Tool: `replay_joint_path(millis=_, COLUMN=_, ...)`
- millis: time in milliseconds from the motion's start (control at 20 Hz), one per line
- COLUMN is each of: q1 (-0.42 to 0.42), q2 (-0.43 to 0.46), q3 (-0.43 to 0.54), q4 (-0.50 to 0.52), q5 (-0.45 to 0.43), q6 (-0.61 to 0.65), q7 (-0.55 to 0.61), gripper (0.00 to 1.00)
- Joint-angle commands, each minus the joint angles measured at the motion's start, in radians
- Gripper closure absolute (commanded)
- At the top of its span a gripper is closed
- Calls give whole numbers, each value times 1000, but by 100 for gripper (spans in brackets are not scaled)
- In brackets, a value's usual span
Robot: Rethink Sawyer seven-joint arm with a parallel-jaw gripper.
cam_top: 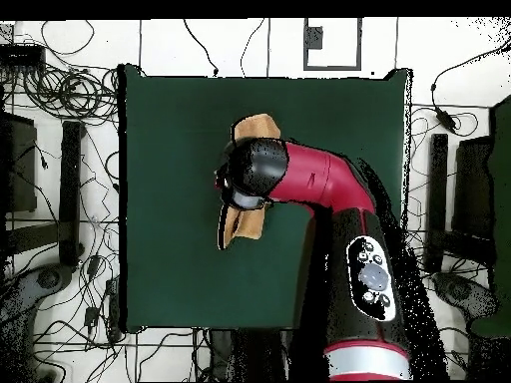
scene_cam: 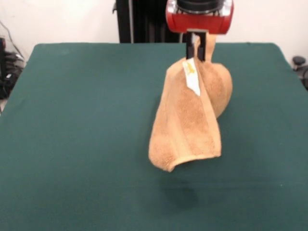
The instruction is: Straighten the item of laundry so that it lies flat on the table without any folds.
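The tan-orange terry towel point(scene_cam: 190, 120) hangs in the air, pinched at its top by my gripper point(scene_cam: 196, 50), which is shut on it. The towel droops in loose folds, and its lower end swings forward above the green table point(scene_cam: 72, 144) and casts a shadow on it. A small white tag point(scene_cam: 192, 77) shows just below the grip. In the overhead view the red and black arm point(cam_top: 299, 180) covers most of the towel point(cam_top: 252, 128); only its two ends stick out from under the wrist, one at the far side and one lower point(cam_top: 240, 227).
The table's green cloth point(cam_top: 160, 199) stretches wide on all sides of the towel. Cables and stands lie on the floor around the table. The black pedestal point(scene_cam: 139, 21) stands behind the table's far edge.
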State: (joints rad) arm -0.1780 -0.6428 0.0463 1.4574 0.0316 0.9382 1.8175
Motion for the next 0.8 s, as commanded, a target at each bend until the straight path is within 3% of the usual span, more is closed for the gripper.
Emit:
replay_joint_path(millis=50, q1=19, q2=-5, q3=31, q4=3, q5=56, q6=152, q7=185, gripper=100)
replay_joint_path(millis=800, q1=66, q2=43, q3=3, q4=48, q5=11, q6=-75, q7=219, gripper=100)
